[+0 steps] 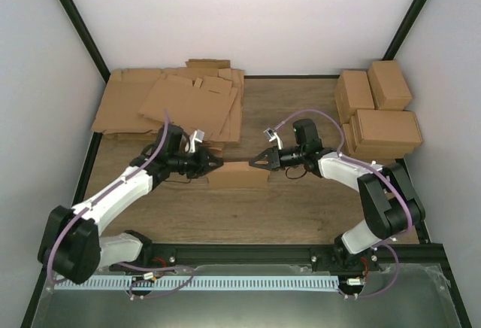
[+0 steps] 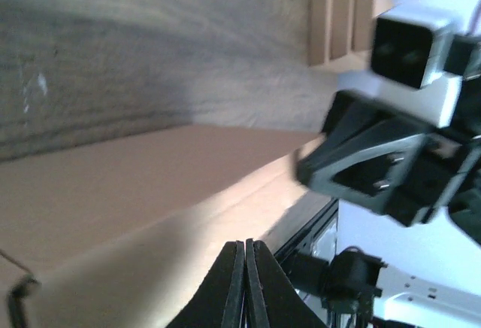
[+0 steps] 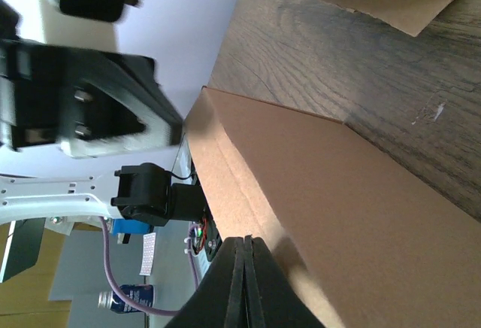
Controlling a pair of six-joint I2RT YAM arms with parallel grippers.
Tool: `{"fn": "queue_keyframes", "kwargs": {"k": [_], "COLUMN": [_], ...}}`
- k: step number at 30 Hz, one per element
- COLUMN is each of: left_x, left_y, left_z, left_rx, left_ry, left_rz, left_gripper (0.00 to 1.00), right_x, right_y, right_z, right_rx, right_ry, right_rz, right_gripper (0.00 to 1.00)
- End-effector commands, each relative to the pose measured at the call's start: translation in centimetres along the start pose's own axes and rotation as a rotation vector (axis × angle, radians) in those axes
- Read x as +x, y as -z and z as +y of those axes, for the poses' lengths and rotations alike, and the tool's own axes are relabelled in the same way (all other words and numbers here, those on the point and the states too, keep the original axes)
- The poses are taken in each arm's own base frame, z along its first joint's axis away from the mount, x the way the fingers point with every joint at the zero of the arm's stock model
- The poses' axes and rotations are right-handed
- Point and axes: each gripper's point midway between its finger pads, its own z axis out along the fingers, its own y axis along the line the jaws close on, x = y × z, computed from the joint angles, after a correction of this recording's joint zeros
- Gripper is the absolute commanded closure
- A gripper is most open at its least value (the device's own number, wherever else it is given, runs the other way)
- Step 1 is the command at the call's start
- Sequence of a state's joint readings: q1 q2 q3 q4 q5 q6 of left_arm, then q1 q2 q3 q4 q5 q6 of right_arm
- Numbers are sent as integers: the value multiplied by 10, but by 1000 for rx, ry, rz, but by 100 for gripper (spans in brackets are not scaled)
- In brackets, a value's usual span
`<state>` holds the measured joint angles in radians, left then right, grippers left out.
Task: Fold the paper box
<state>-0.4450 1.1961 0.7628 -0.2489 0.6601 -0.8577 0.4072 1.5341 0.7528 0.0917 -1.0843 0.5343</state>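
The paper box (image 1: 237, 175) is a plain brown closed carton lying flat in the middle of the table, between my two arms. My left gripper (image 1: 219, 164) is shut with nothing in it, its tips over the box's left end. My right gripper (image 1: 253, 164) is shut and empty too, over the right end. In the left wrist view the closed fingertips (image 2: 246, 243) point along the box lid (image 2: 128, 185), with the right gripper's body (image 2: 376, 162) opposite. The right wrist view has shut tips (image 3: 244, 239) at the lid's near edge (image 3: 331, 200). Whether either gripper touches the lid is unclear.
A heap of flat notched cardboard sheets (image 1: 173, 102) lies at the back left. Several folded brown boxes (image 1: 379, 113) are stacked at the back right. The black rail (image 1: 248, 253) with the arm bases runs along the near edge.
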Motion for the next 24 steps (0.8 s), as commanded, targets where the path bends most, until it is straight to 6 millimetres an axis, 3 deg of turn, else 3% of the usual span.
{"fn": "queue_keyframes", "kwargs": {"k": [1,5,8,14,24], "left_x": [16,20,27,25,20], "left_y": [-16,-25,-30,-31,-27], "left_z": [11,37,52,58,50], "left_rx": [62,18,-4,-36,-60], "left_ry": [-28,-11,3,-8,-22], "left_rz": [95,84,96,95,90], "left_gripper": [96,96,96,96,96], "right_x": [14,8,-4,-20,11], "right_y": [-2,0,7,18,29], "right_z": [-30,-21,-3,28,-31], "right_rx": [107,103,110,101,110], "right_ry": [-78,-64,-27,45,-71], "right_rz": [18,10,-1,-28,-32], "right_gripper": [99,99,99,99,99]}}
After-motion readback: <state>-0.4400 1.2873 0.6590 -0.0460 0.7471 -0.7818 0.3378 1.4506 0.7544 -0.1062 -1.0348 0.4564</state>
